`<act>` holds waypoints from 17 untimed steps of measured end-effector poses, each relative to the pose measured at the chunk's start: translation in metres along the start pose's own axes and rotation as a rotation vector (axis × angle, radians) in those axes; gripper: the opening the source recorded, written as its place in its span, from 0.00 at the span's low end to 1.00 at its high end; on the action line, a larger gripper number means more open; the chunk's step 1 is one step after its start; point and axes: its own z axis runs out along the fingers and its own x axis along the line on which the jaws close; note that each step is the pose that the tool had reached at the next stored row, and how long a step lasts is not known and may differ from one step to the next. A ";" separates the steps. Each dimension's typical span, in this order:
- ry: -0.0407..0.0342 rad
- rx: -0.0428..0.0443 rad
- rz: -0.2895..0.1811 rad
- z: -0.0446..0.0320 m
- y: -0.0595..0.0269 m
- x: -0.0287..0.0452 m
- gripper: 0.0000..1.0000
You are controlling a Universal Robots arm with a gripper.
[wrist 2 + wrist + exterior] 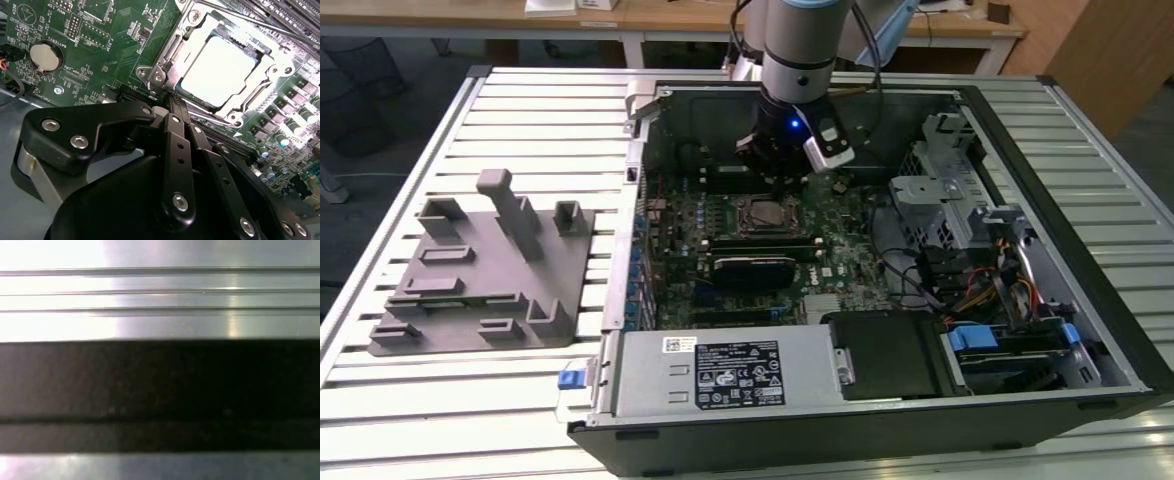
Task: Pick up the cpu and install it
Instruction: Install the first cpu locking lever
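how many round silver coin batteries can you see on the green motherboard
1. The round silver coin battery sits in its holder on the green motherboard in the second wrist view, off to one side of the metal-framed socket holding the shiny square cpu. Others may be hidden behind the black gripper.

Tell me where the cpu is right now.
In the second wrist view the cpu sits inside the motherboard socket's metal frame, just beyond the end effector.

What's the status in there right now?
End effector shut, tips at socket frame. CPU seated in socket. Nothing in the way.
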 end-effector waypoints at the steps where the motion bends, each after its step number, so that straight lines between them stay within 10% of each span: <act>1: 0.0001 0.0008 0.000 0.0001 0.0000 -0.0001 0.11; 7: 0.0003 0.0160 0.000 0.0037 -0.0004 -0.0005 0.11; 17: 0.0021 0.0152 0.000 -0.0018 0.0001 -0.0006 0.11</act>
